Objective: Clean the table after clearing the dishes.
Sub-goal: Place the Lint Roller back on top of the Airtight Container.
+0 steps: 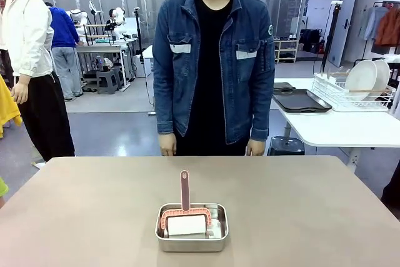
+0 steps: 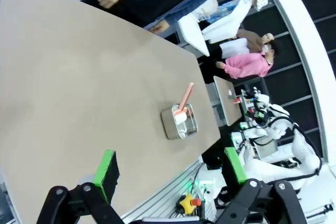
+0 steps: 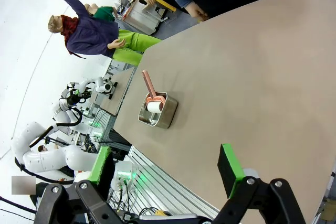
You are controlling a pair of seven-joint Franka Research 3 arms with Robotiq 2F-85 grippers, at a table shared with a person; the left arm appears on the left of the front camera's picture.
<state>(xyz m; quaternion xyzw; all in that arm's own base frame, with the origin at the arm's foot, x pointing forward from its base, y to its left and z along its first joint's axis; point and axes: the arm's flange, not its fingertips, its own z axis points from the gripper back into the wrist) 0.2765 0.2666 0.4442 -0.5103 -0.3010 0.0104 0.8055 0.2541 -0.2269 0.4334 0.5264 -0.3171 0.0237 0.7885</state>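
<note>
Both hands, left hand (image 2: 169, 174) and right hand (image 3: 167, 168), are hanging spread; dishes (image 1: 369, 78) are sitting racked, I'm judging table (image 1: 81, 211) wiping remains.

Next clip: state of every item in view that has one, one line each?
table: bare apart from the steel pan
steel pan: upright, holding the brush
brush: in the pan, handle sticking up over its far rim
plates: racked on the white side table
left gripper: open
right gripper: open
</note>
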